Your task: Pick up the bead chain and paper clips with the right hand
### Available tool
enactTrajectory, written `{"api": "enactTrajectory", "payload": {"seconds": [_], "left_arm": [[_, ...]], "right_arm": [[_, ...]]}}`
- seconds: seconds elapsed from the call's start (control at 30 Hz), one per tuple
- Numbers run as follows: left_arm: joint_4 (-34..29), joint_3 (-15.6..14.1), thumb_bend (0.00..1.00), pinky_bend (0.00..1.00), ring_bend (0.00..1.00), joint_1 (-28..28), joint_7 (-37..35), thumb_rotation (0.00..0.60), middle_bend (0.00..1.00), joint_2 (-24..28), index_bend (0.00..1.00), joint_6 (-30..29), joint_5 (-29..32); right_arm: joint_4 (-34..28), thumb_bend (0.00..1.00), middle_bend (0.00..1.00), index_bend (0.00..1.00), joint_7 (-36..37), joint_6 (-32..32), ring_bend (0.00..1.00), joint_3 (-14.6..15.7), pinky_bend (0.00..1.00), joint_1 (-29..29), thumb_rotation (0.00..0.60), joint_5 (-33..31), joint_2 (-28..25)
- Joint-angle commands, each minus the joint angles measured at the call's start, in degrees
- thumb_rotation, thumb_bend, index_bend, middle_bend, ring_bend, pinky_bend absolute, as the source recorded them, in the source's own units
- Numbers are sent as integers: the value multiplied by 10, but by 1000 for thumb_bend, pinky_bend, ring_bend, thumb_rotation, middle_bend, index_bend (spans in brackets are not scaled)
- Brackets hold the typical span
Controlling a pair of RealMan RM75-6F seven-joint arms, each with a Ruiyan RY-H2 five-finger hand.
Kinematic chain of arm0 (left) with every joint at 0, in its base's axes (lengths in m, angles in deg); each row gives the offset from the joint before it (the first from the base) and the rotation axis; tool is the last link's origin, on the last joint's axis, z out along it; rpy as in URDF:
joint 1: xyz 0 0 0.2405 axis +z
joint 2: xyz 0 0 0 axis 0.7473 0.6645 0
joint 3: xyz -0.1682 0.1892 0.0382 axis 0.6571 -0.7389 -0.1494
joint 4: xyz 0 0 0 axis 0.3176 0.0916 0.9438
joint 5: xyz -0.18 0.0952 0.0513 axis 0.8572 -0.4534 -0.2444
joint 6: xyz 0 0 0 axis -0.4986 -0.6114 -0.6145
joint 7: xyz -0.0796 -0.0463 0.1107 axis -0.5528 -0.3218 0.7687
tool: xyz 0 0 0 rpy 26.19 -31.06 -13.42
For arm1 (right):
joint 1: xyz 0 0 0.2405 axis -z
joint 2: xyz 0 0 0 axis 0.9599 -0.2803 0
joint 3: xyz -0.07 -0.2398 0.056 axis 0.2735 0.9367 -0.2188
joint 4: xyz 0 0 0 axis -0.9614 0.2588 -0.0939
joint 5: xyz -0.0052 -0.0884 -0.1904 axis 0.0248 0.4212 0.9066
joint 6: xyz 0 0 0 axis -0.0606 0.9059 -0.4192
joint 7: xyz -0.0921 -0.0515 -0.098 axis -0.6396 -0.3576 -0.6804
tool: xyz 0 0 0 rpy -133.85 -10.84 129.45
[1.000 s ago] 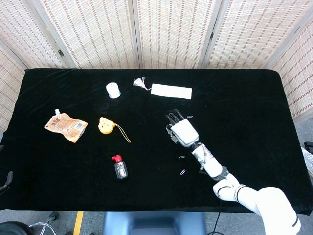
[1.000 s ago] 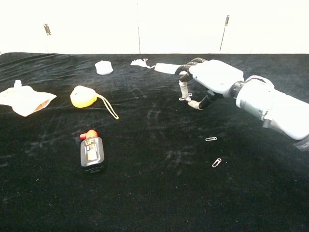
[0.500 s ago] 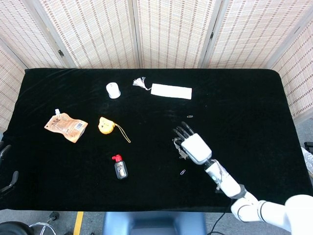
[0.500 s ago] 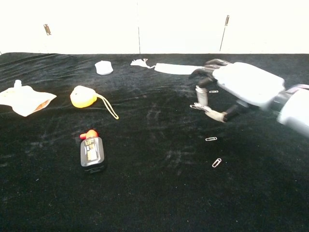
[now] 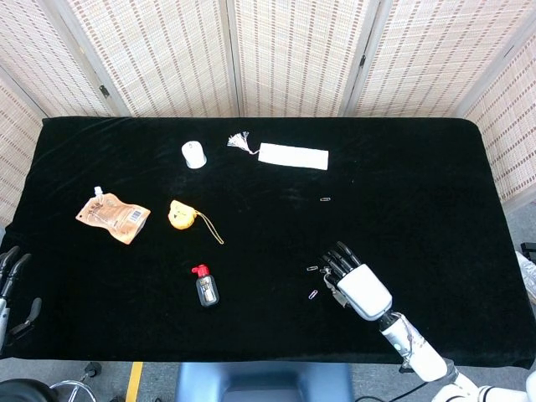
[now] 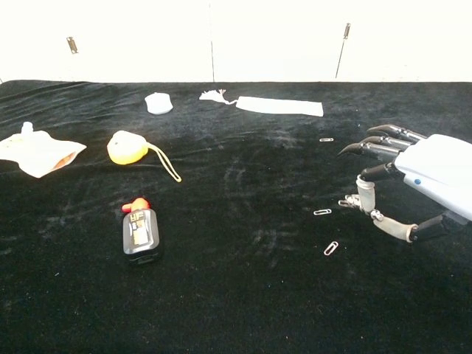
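Note:
My right hand (image 5: 358, 286) (image 6: 417, 186) hovers low over the near right of the black table. Between thumb and a fingertip it pinches a small silvery piece, which looks like a paper clip (image 6: 349, 202). Two paper clips lie just left of the hand: one (image 5: 312, 269) (image 6: 322, 212) beside the fingertips and another (image 5: 313, 294) (image 6: 331, 248) nearer the front. A third clip (image 5: 325, 199) (image 6: 326, 139) lies farther back. My left hand (image 5: 13, 289) peeks in at the lower left edge of the head view, fingers apart and holding nothing.
At the back are a white roll (image 5: 193, 154), a tassel (image 5: 241, 143) and a white strip (image 5: 293, 157). On the left lie an orange pouch (image 5: 112, 217) and a yellow toy with a cord (image 5: 181, 214). A red-capped bottle (image 5: 205, 286) lies nearer the front.
My right hand has moved from mid-table toward the near right, carrying the silvery piece with it. My left hand has come further into view at the lower left.

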Motion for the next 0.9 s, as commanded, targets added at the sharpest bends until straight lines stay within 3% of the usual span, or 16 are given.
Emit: {"api": "enactTrajectory", "payload": {"seconds": [0.03, 0.9], "left_arm": [[0, 0, 522, 0, 0, 1, -1, 600, 0, 0, 0, -2, 0], [3, -1, 522, 0, 0, 7, -15, 600, 0, 4, 0, -11, -2]], "right_arm": [[10, 444, 184, 879, 14, -5, 129, -6, 0, 2, 600, 1, 8], [56, 445, 190, 879, 46, -73, 137, -43, 0, -22, 600, -11, 53]]}}
